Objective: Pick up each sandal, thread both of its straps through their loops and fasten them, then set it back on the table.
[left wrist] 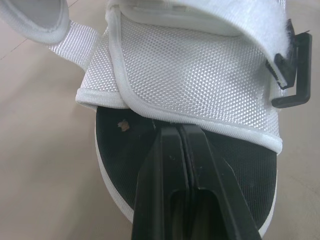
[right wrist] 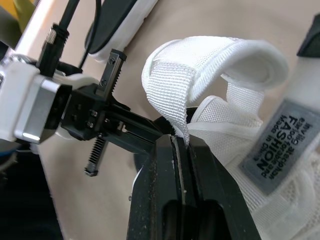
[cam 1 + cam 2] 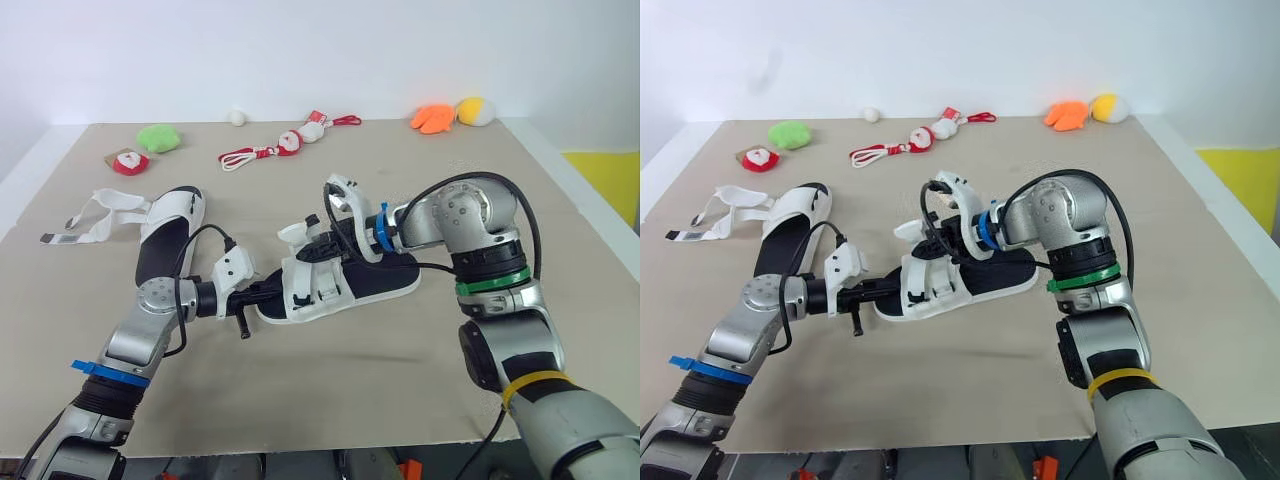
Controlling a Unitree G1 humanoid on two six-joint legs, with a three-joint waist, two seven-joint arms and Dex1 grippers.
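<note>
Left gripper seen with black fingers pressed together, tips set against the hem of the white mesh upper of a sandal, black insole exposed beneath, black plastic loop seen beside the white strap, tan table underneath.

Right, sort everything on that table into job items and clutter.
Job: white-strapped, black-soled sandal mid-table, strap pinched in the right tool; matching sandal at left, straps open.
Clutter: green plush, red-and-white corded toys, white ball, orange plush, yellow plush.
</note>
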